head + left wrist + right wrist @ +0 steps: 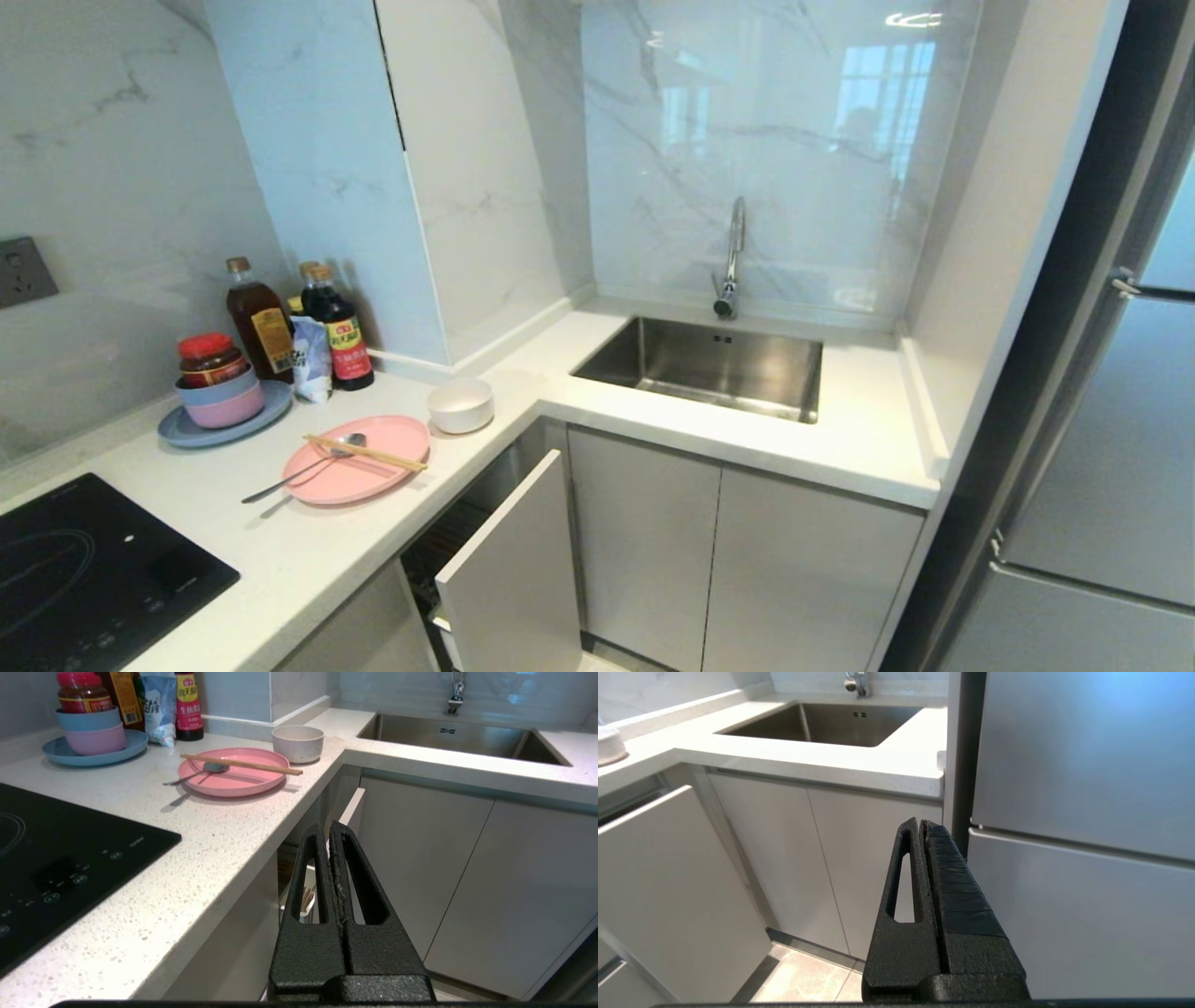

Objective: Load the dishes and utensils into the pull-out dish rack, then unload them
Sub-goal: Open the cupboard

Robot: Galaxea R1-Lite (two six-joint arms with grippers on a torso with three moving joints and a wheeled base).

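On the white counter lies a pale-pink plate point(373, 476) point(233, 781). A silver spoon point(299, 471) point(194, 775) and a pair of wooden chopsticks point(366, 453) point(240, 764) rest across it. A small white bowl point(460, 404) point(298, 743) stands just beyond the plate, near the counter's inner corner. Below the counter, the pull-out dish rack stands partly drawn out, its grey front point(513, 569) point(352, 807) point(668, 882) away from the cabinet. My left gripper point(325, 828) is shut and empty, low in front of the rack's gap. My right gripper point(920, 823) is shut and empty, facing the sink cabinet and fridge. Neither arm shows in the head view.
A grey-blue plate point(271, 406) carries stacked pink and blue bowls with a red-lidded jar on top. Sauce bottles point(341, 331) stand behind it. A black hob point(84, 569) lies at the near left, a steel sink point(709, 364) with a tap at the right, and a fridge point(1120, 448) at the far right.
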